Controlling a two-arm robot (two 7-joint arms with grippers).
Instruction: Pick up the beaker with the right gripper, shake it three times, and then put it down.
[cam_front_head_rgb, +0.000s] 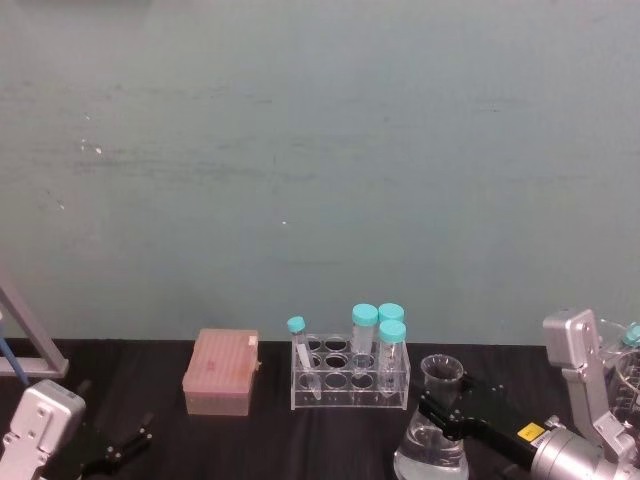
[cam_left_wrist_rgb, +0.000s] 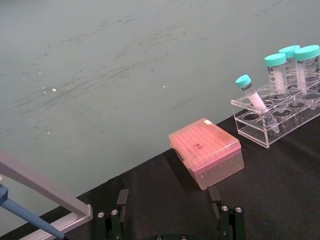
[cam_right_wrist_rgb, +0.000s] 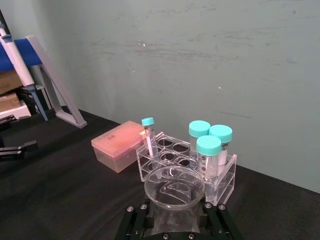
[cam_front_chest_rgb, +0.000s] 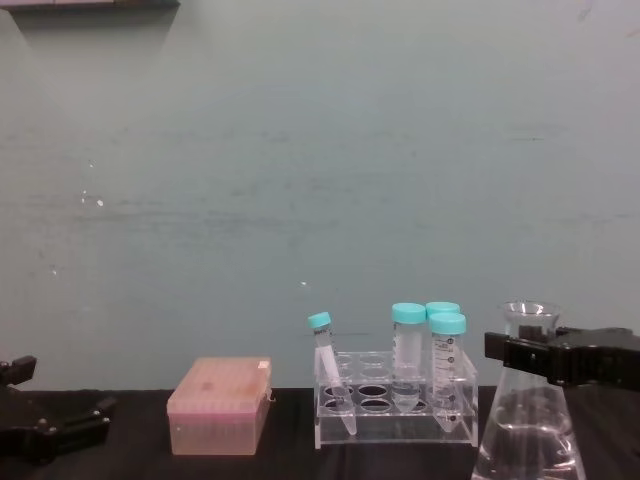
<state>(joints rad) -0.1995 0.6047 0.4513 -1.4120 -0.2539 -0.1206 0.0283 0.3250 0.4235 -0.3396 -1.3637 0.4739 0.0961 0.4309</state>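
The beaker (cam_front_head_rgb: 432, 445) is a clear glass conical flask with clear liquid, at the front right of the black table, just right of the tube rack. My right gripper (cam_front_head_rgb: 440, 408) reaches in from the right and is shut on its narrow neck below the flared lip. In the chest view the black jaws of the right gripper (cam_front_chest_rgb: 525, 355) cross the neck of the beaker (cam_front_chest_rgb: 530, 435), whose base runs off the frame. The right wrist view looks down on the rim of the beaker (cam_right_wrist_rgb: 174, 186). My left gripper (cam_front_head_rgb: 130, 440) rests open at the front left.
A clear tube rack (cam_front_head_rgb: 350, 378) holds several teal-capped tubes just left of the beaker. A pink tip box (cam_front_head_rgb: 221, 373) lies left of the rack. A pipette stand (cam_front_head_rgb: 25, 345) leans at the far left. More glassware (cam_front_head_rgb: 625, 365) stands at the right edge.
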